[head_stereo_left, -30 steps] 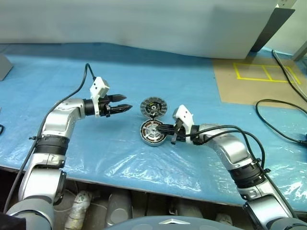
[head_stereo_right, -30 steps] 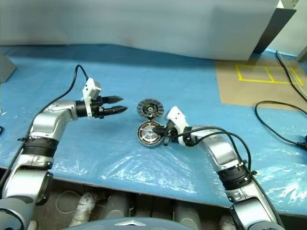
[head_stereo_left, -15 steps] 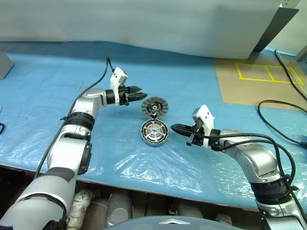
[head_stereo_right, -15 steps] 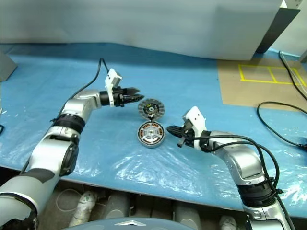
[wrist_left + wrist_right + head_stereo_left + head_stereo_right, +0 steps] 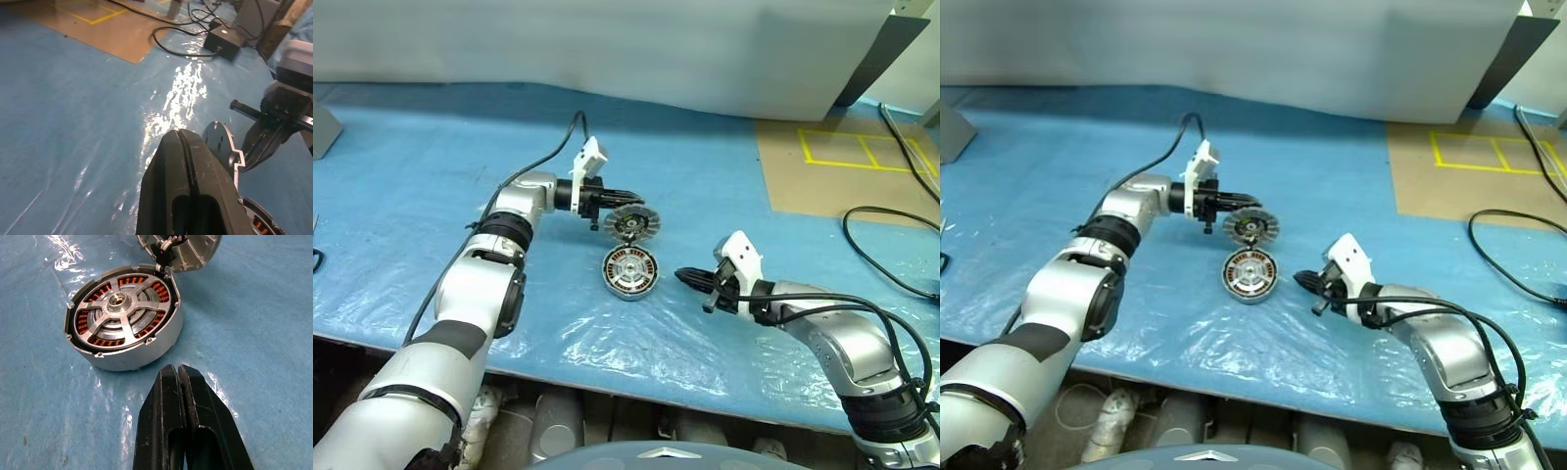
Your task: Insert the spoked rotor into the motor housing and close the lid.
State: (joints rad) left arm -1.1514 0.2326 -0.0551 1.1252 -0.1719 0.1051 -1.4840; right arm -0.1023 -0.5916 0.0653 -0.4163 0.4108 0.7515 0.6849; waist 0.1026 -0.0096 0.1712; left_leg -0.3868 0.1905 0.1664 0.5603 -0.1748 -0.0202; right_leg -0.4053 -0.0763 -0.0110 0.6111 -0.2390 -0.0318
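Head views: motor housing [image 5: 629, 271] lies flat on the blue plastic-covered table [image 5: 431, 176], spoked rotor [image 5: 122, 313] already seated in it. The lid [image 5: 634, 223] stands tilted just behind, leaning open, apparently hinged or wired to the housing at its near edge; the joint is too small to make out. Left gripper [image 5: 625, 197] is pressed together, tips at the lid's top rim; contact can't be confirmed. Right gripper [image 5: 685, 277] is also together, empty, just beside the housing and apart from it.

Left wrist view: the fingers [image 5: 188, 171] are shut flat with nothing between them, and the lid's smooth back shows edge-on, partly cut off.

Right wrist view: copper windings visible between the spokes, lid clipped at the frame edge.

Judgement: the lid is stiff, fairly heavy metal with smooth slippery faces; better pushed over from the top rim than pinched. Magnets may snap it down.
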